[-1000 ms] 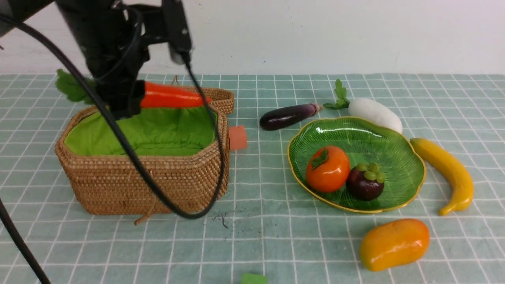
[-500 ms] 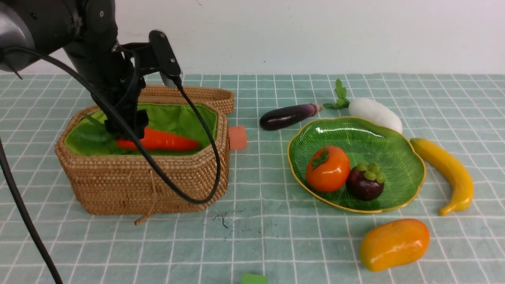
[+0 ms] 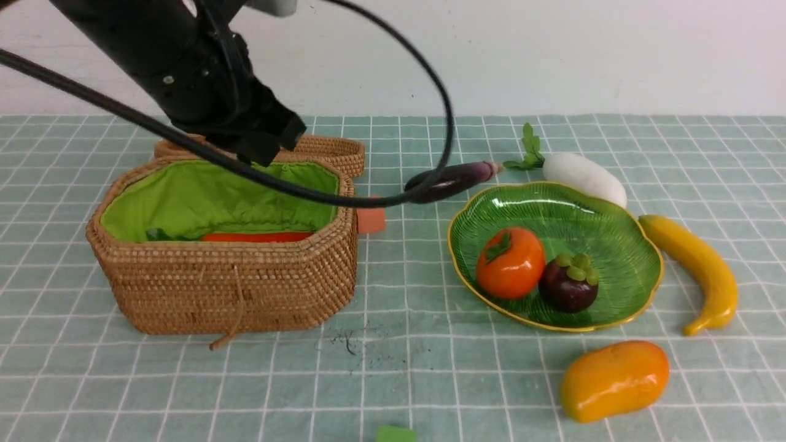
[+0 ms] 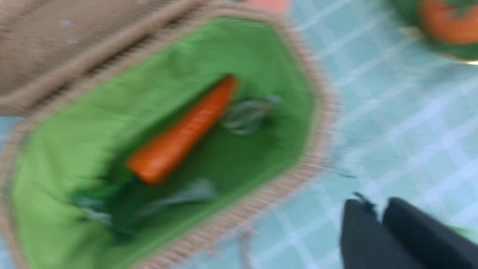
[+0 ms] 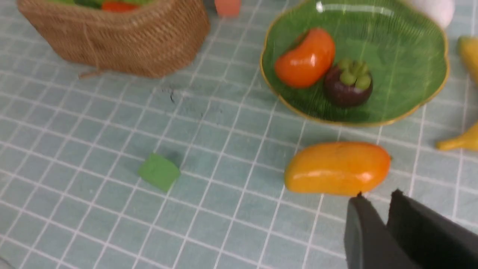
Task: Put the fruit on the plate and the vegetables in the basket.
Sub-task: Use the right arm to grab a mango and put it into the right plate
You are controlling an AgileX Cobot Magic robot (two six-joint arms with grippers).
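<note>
Change: carrot (image 3: 255,236) released, now lying inside basket (image 3: 233,288); left arm (image 3: 184,73) lifted clear.
Left arm pose: raised over basket's rear rim, angled downward.
Left gripper (image 4: 373,205): closed, empty.
Right gripper (image 5: 377,200): closure unclear.

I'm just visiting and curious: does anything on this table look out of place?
A dark smudge stains the checked teal cloth before the tan wicker basket. A salmon-pink block beside the basket and a green block at the near edge look stray.
</note>
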